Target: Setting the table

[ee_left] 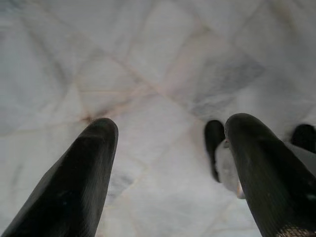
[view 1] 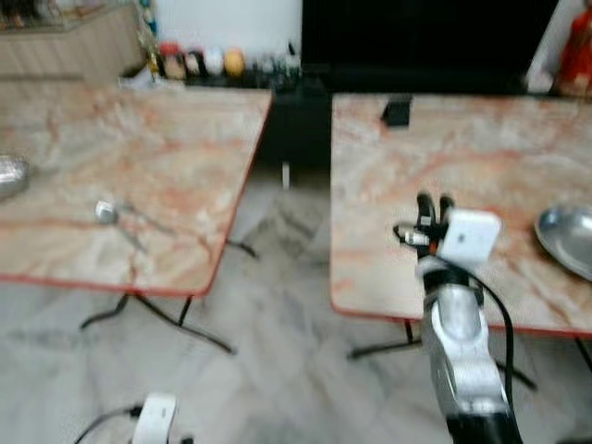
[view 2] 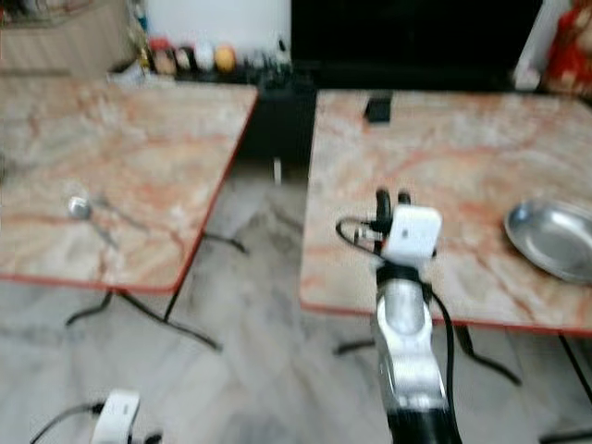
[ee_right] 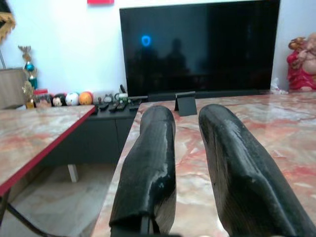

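Note:
A metal spoon (view 1: 106, 213) lies on the left marble table (view 1: 176, 148), and a shiny metal thing (view 1: 9, 174) sits at that table's left edge. On the right marble table (view 1: 388, 240) a round steel plate (view 1: 569, 239) rests near the right side. My right gripper (view 1: 435, 205) is raised over the front left part of the right table, well left of the plate. Its fingers (ee_right: 148, 163) stand a narrow gap apart with nothing between them. My left gripper (ee_left: 168, 148) hangs low over the floor, open and empty.
A floor gap (view 1: 277, 259) of pale marble tiles separates the two tables, whose thin black legs (view 1: 157, 314) spread out below. A small black stand (view 1: 396, 111) sits at the back of the right table. Behind are a dark television (ee_right: 197, 47) and a low cabinet with figurines (view 1: 199, 63).

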`<state>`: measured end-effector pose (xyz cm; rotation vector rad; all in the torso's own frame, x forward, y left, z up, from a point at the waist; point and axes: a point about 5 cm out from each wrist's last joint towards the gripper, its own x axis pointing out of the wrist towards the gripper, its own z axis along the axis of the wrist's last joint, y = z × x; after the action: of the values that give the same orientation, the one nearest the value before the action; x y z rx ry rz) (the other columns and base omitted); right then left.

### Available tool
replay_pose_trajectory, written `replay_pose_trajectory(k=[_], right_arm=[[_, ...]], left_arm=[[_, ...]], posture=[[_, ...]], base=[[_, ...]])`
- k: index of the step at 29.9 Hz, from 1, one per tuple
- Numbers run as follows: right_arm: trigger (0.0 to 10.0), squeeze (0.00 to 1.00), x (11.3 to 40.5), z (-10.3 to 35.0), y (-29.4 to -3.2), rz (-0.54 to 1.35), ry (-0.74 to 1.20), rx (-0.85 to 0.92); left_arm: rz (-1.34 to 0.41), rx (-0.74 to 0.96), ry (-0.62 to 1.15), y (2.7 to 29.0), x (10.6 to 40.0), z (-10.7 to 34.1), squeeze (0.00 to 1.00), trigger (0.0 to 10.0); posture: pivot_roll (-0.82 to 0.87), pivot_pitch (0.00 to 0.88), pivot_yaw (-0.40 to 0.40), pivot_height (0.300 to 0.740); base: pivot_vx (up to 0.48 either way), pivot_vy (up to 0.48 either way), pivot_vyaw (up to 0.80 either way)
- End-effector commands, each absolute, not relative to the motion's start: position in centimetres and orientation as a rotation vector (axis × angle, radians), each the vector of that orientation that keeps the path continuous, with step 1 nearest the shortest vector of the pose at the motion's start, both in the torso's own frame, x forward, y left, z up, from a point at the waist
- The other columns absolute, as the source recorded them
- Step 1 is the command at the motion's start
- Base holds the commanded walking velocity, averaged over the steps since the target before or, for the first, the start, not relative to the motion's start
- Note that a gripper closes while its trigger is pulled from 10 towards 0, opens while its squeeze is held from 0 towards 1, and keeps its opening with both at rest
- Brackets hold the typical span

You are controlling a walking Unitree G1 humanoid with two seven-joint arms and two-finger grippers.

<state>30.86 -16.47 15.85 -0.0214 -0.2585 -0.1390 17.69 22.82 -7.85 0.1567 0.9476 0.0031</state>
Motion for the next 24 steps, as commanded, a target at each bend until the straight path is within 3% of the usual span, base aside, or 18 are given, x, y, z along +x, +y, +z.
replay_pose_trajectory(k=[1,15,24], right_arm=[[10.0,0.00,30.7,15.6,-17.1,-0.162,-0.249,-0.026],[10.0,0.00,31.0,15.9,-16.9,-0.155,-0.258,-0.020],[10.0,0.00,31.2,16.0,-16.7,-0.147,-0.259,-0.017]], left_arm=[[-0.002,0.151,0.956,22.5,17.6,-8.0,0.00,10.0],[0.019,0.158,0.942,24.0,18.2,-7.3,0.00,10.0],[-0.002,0.147,0.940,22.2,18.5,-7.6,0.00,10.0]], posture=[[0.00,0.000,0.012,0.731],[-0.01,0.000,0.016,0.731],[0.00,0.000,0.011,0.731]], base=[[0.000,0.405,0.00],[0.000,0.405,0.00],[0.000,0.405,0.00]])
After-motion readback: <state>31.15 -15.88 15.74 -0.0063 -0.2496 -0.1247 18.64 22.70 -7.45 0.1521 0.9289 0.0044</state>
